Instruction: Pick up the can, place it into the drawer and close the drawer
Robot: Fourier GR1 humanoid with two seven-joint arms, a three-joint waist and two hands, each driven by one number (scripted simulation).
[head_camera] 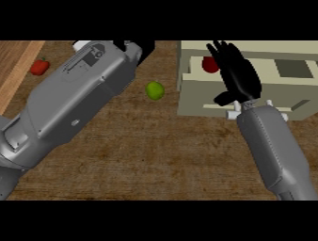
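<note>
Reaching up over the cream drawer (pixel 252 101), the right hand (pixel 234 75) shows as a black shape with its fingers (pixel 224 51) stretched straight and spread, holding nothing. A red can (pixel 209 64) sits inside the drawer's left compartment, just beside those fingers on their left, partly hidden behind them; whether the fingers touch it cannot be told from this view. On the other side of the fingers lies a darker grey square recess (pixel 294 68) in the drawer's top, well clear of the hand. The thumb (pixel 222 99) sticks out low on the hand's left side, over the drawer's front wall.

Most of the left hand (pixel 135 47) is hidden behind its own broad grey forearm (pixel 71 103); only a bit of black shows at the top edge of the scene, so the state of its fingers cannot be told.

Between the two arms, a green lime (pixel 155 90) rests on the brown counter (pixel 141 155), apart from both hands and to the left of the drawer. A small red pepper (pixel 40 67) lies farther left, just beside the paler wooden strip (pixel 9 70), beyond the left forearm and well away from the right hand's fingers.
</note>
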